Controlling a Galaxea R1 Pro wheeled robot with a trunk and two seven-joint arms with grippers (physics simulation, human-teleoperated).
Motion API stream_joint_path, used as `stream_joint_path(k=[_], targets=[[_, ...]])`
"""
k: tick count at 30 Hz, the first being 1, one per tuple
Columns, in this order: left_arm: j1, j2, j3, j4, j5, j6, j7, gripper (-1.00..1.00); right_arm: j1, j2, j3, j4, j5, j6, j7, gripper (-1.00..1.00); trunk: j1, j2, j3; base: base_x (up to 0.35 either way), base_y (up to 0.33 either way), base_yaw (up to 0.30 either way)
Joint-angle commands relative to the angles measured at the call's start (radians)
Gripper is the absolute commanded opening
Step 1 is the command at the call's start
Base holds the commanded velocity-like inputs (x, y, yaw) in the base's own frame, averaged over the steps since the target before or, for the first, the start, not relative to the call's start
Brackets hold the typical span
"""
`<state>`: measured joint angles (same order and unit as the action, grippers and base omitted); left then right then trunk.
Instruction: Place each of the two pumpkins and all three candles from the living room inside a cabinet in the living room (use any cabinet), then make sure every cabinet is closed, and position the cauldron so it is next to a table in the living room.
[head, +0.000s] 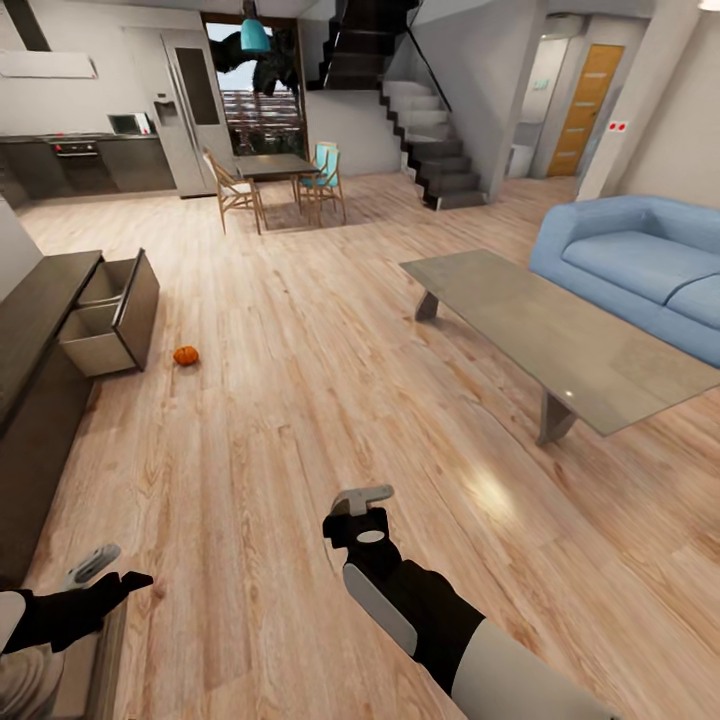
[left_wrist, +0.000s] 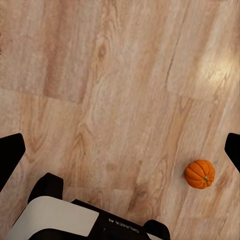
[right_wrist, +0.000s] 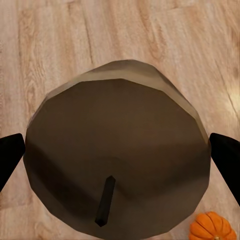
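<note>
With both the left gripper (left_wrist: 120, 150) and right gripper (right_wrist: 120, 155) hanging apart and empty, the robot is heading toward the pumpkin (head: 186, 355) lying just beside the cabinet's (head: 45, 330) open drawer (head: 112, 318), and should be stopping close before reaching down.

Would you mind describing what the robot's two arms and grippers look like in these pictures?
Both arms have black segments joined to pale grey-white shells. The right gripper has light grey fingers above a black wrist bearing a small grey oval; a grey panel runs along the forearm. The left gripper shows a grey finger and a black one. In the left wrist view, a white housing with black trim carries small white lettering. No loose cables show.
</note>
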<state>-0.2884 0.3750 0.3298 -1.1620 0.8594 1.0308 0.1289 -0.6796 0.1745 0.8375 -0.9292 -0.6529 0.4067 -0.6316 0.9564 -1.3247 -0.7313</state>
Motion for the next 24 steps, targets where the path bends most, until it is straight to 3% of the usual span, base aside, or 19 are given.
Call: stream_joint_path(k=[1,11,24], targets=[[0.0,0.0,0.0,0.0,0.0,0.0,0.0,1.0,0.0,0.0,0.0,0.0,0.0,-0.001,0.0,-1.0,0.0,0.0,0.001,0.0,0.0,0.169],[0.0,0.0,0.0,0.0,0.0,0.0,0.0,1.0,0.0,0.0,0.002,0.0,0.0,-0.001,-0.002,-1.0,0.0,0.0,0.008,0.01,0.006,0.232],[0.0,-0.001,0.0,-0.001,0.0,0.0,0.0,1.0,0.0,0.0,0.001,0.001,0.001,-0.002,-0.001,-1.0,0.0,0.0,0.019,0.16,0.122,0.245]])
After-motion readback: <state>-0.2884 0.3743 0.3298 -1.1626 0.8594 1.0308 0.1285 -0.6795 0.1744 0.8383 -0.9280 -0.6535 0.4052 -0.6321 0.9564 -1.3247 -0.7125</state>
